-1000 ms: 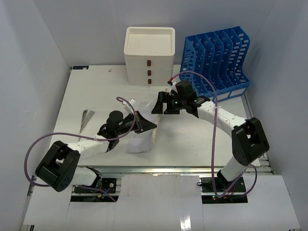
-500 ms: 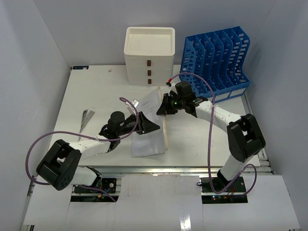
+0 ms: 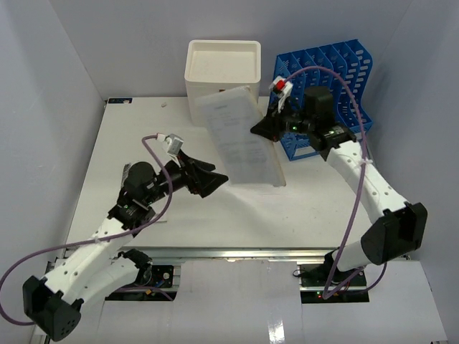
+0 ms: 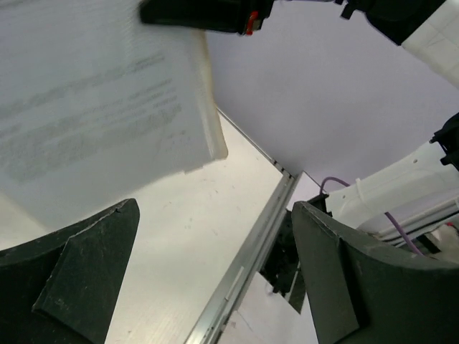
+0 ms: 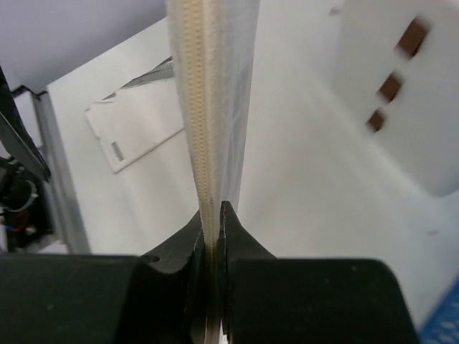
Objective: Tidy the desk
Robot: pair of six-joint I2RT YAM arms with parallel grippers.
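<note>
- The desk (image 3: 136, 136) is the wide white tabletop filling the floor of the booth, with a metal rail (image 3: 237, 251) along its near edge, where both arms are mounted.
- At its far edge stand a cream drawer box (image 3: 222, 72) and, just to the right of it, a blue file rack (image 3: 337, 64).
- A clear document sleeve (image 3: 240, 136) full of printed sheets hangs tilted in the air in front of those two.
- The right gripper (image 3: 264, 127) is clamped on the sleeve's right edge. In its wrist view the two fingertips pinch the cream seam (image 5: 208, 107) tight between them.
- The left gripper (image 3: 211, 179) holds nothing. Its jaws are spread wide and point sideways towards the sleeve, the dark fingers (image 4: 72, 287) well apart with bare tabletop showing between them.
- A small white card (image 5: 136, 132) lies flat on the desk (I can only make it out in the right wrist view), with a grey striped piece (image 5: 154, 72) just beyond it.
</note>
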